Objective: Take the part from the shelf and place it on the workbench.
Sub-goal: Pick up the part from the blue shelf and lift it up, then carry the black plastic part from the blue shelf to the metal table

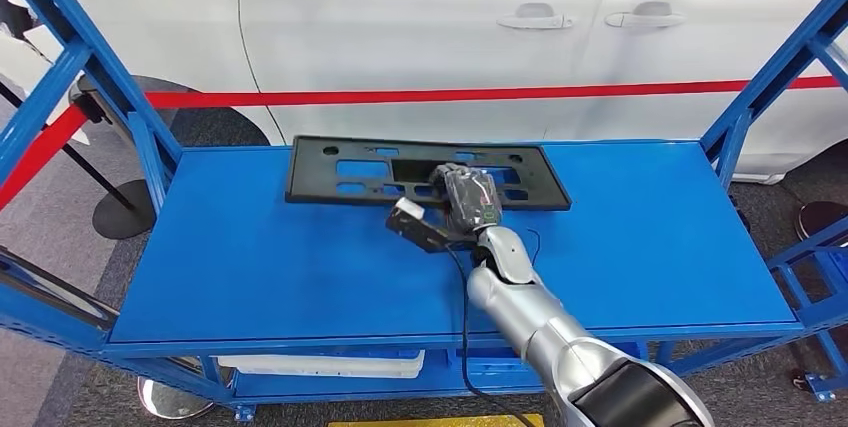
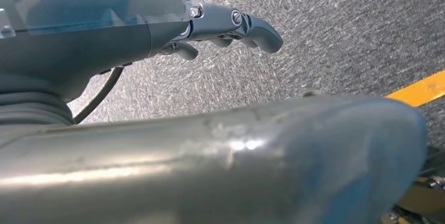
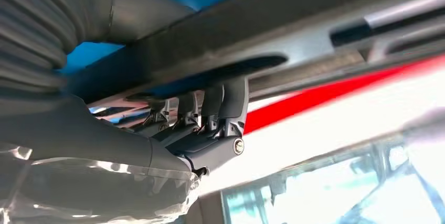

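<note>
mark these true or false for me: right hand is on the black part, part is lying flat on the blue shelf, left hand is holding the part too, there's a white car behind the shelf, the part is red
1. The right hand is on the black part. True; in the right wrist view its fingers curl over the part's edge.
2. The part lies flat on the blue shelf. True.
3. The left hand holds the part too. False; it hangs over grey floor, holding nothing.
4. A white car stands behind the shelf. True.
5. The part is red. False; it is black. The red thing is a barrier tape in front of the car.
</note>
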